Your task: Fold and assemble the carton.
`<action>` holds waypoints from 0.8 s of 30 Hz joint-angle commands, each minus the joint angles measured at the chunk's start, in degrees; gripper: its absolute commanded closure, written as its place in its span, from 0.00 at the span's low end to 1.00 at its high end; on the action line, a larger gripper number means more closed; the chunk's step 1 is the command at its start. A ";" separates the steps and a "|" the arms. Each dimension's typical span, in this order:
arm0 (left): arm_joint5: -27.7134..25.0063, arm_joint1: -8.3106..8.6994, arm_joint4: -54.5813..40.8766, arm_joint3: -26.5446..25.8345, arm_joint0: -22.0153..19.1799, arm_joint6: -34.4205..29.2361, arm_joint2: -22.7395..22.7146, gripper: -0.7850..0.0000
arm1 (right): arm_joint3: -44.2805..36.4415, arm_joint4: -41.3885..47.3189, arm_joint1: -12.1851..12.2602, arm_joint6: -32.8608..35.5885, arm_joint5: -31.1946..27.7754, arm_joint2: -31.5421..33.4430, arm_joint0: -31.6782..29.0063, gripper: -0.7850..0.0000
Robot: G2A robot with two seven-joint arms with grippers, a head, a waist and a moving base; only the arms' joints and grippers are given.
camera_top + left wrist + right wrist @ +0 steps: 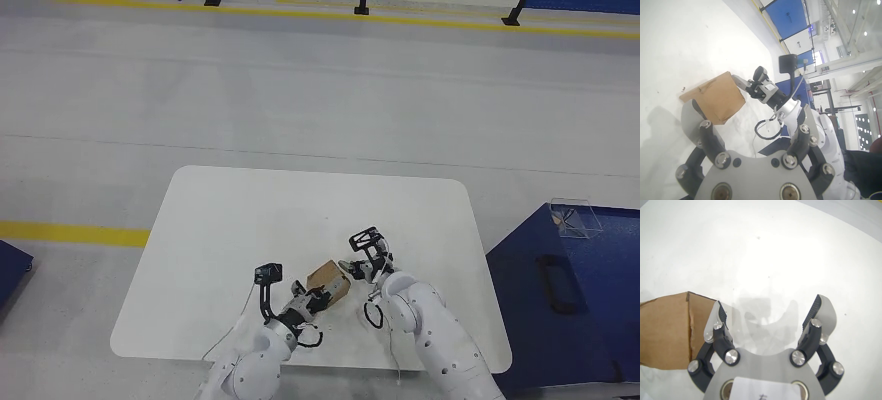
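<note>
Carton (pixel 328 277): brown, part-formed, askew on table (pixel 250 210) near front edge, between both grippers. Right gripper (pixel 768 300): jaws spread wide, gripping nothing, outer side of one finger (pixel 711 323) against carton's end. Left gripper (pixel 746 107): jaws spread too, one finger (pixel 690 121) at carton's side, nothing clamped. Risk: with no grip, push from either side likely slides or spins carton instead of folding it. Creased panel may buckle.

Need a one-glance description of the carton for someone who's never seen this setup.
Find the white table with rounded corners. Near its robot-side edge, the left gripper and right gripper close in from either side. Between them sits the carton: a small brown cardboard box, the only brown thing on the white top.
</note>
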 commanded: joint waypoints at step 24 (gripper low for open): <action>-8.78 2.86 49.62 7.23 -2.78 0.85 1.36 0.00 | 0.74 5.48 0.06 -6.07 -2.68 3.20 0.53 0.00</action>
